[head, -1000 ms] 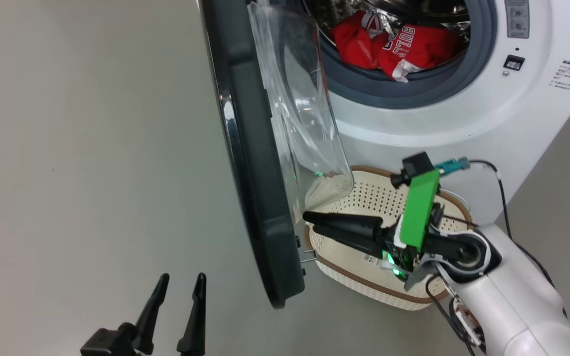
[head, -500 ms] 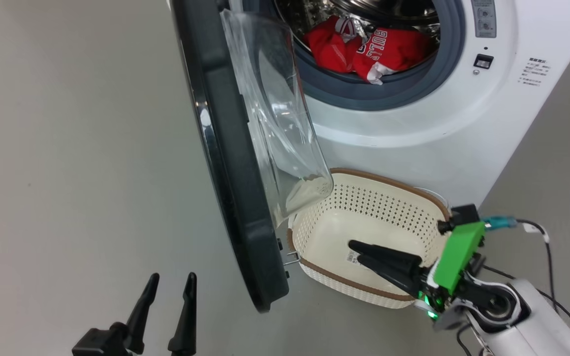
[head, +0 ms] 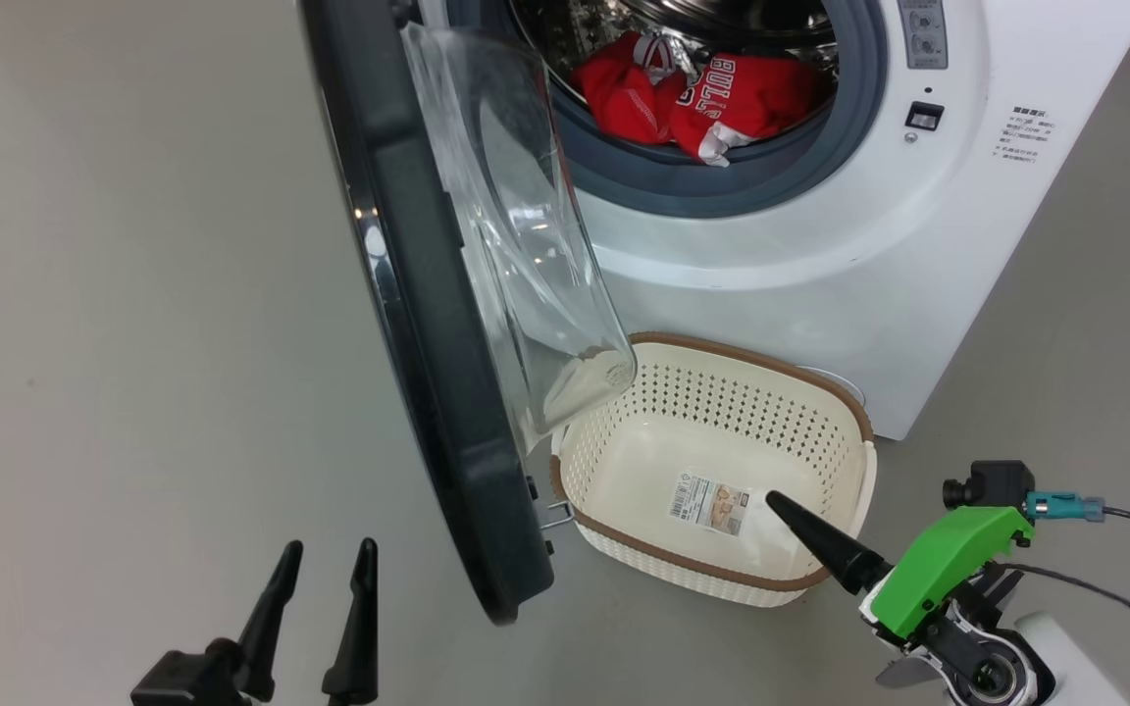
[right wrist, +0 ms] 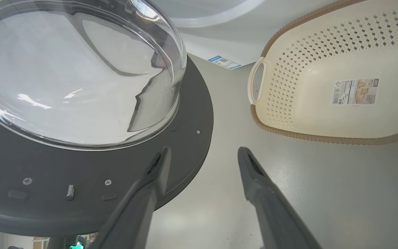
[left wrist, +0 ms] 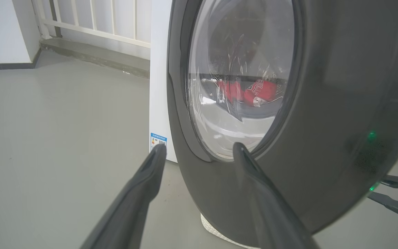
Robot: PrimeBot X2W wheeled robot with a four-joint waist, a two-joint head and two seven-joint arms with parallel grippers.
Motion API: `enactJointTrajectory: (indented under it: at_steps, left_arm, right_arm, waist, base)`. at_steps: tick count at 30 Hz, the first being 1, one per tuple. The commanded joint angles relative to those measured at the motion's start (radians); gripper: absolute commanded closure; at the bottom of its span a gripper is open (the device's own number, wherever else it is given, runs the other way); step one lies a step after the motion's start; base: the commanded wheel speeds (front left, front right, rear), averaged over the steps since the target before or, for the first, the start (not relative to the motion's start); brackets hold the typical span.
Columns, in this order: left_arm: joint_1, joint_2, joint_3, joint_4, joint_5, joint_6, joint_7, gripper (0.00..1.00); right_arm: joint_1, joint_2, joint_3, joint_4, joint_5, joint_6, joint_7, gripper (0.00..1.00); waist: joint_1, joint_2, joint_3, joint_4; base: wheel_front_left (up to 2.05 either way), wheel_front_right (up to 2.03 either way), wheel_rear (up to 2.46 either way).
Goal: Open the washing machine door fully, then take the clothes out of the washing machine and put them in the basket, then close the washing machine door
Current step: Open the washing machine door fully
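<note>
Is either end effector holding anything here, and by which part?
Nothing is held: the left end effector and the right end effector are both open and empty.

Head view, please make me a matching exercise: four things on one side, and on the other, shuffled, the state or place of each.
Things:
1. washing machine door
2. clothes
3. basket
4. left gripper

States:
A. red, lying in the drum
B. jaws open, holding nothing
C. swung open, glass bowl bulging toward the machine
D. cream-white, with no garment in it yet

Pairs: 1-C, 2-A, 3-D, 4-B
</note>
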Motion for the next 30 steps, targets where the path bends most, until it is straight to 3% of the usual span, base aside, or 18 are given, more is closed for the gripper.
enactJointTrajectory:
  at_steps: [1, 16, 20, 23, 30]
  left_arm:
    - [-0.009, 0.011, 0.036, -0.019, 0.008, -0.006, -0.012, 0.00]
    - [-0.006, 0.011, 0.044, -0.016, 0.012, -0.004, -0.012, 0.00]
    - [-0.001, 0.011, 0.049, -0.016, 0.014, -0.005, -0.012, 0.00]
    - [0.001, 0.011, 0.051, -0.017, 0.015, -0.005, -0.012, 0.00]
    - [0.004, 0.011, 0.054, -0.016, 0.020, -0.008, -0.012, 0.00]
  right_arm:
    - [0.000, -0.015, 0.026, -0.031, -0.026, 0.008, -0.041, 0.00]
    - [-0.013, -0.115, 0.281, 0.036, -0.252, 0.008, -0.509, 0.00]
    - [-0.032, -0.125, 0.320, 0.096, -0.366, 0.008, -0.564, 0.00]
    - [-0.029, -0.111, 0.256, 0.082, -0.425, 0.008, -0.565, 0.00]
    - [0.061, -0.049, 0.053, -0.020, -0.711, 0.008, -0.565, 0.00]
  waist:
    - [0.0000, -0.0001, 0.000, -0.003]
    - [0.0000, -0.0001, -0.009, -0.028]
    - [0.0000, -0.0001, -0.015, -0.037]
    - [0.0000, -0.0001, -0.014, -0.041]
    - [0.0000, -0.0001, -0.018, -0.044]
  base:
    - [0.00, 0.00, 0.00]
    - [0.00, 0.00, 0.00]
    - [0.00, 0.00, 0.00]
    - [0.00, 0.00, 0.00]
    - [0.00, 0.00, 0.00]
